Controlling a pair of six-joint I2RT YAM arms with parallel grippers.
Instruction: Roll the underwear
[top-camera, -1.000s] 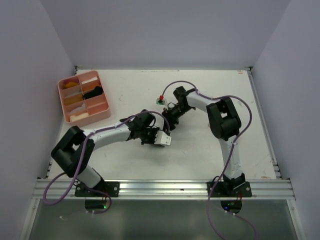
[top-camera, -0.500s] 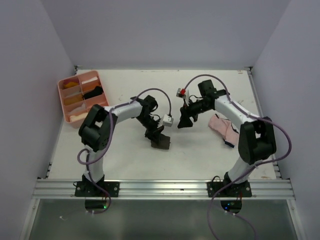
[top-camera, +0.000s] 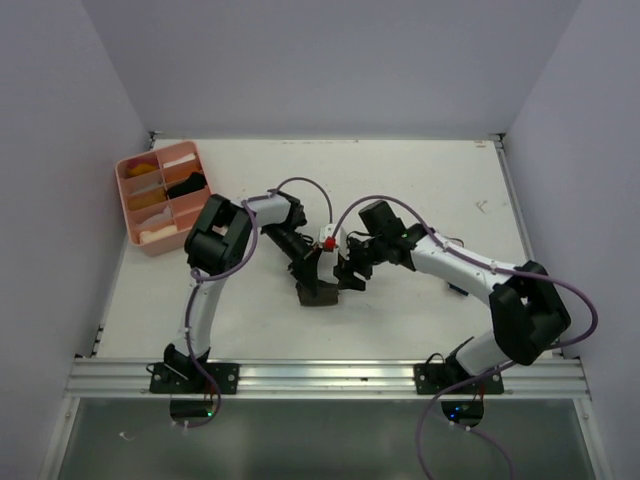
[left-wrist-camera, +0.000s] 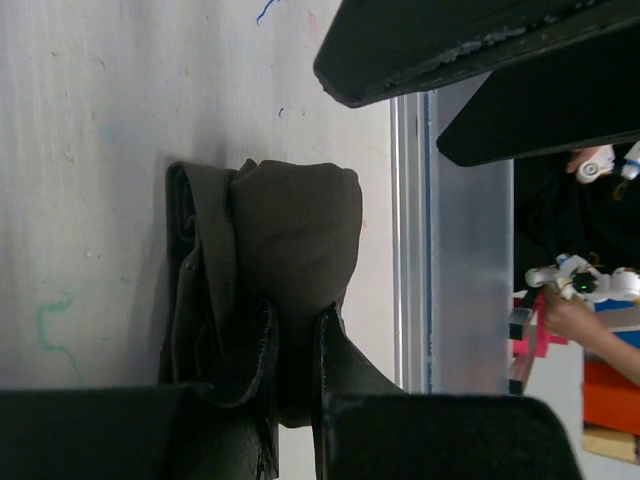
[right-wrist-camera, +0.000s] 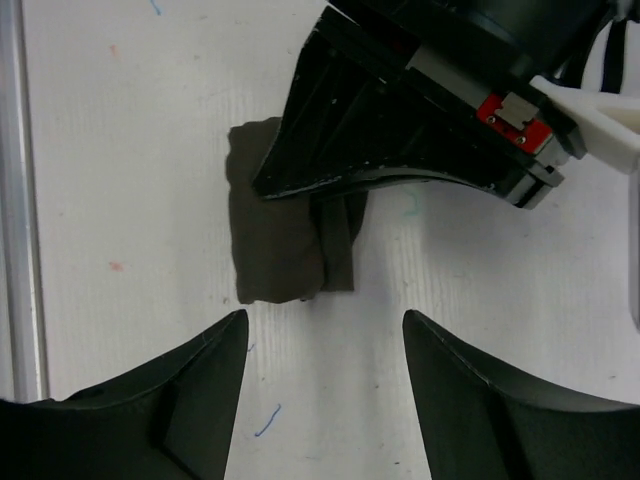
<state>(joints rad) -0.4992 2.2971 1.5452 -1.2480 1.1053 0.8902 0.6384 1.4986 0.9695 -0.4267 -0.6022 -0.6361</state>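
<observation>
Bunched olive underwear (top-camera: 318, 293) on table (top-camera: 400, 180); left gripper (left-wrist-camera: 297, 330) pinched tight on its fold. Just beside the olive underwear, right gripper (right-wrist-camera: 322, 320) spread wide, holding nothing.

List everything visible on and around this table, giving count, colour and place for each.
soft cloth underwear: one, dark olive-brown, bunched at the table's centre, near the front
plastic compartment tray: one, pink, far-left part of the table
small items in the tray: several, orange, white and black, in its compartments; too small to identify
pen marks: a few, blue, red and green, scattered on the tabletop
table: one, white, between grey walls
metal rail: one, silver, along the near edge
left gripper: one, black, shut on a fold of the underwear
right gripper: one, black, open, just beside the underwear, not touching it
</observation>
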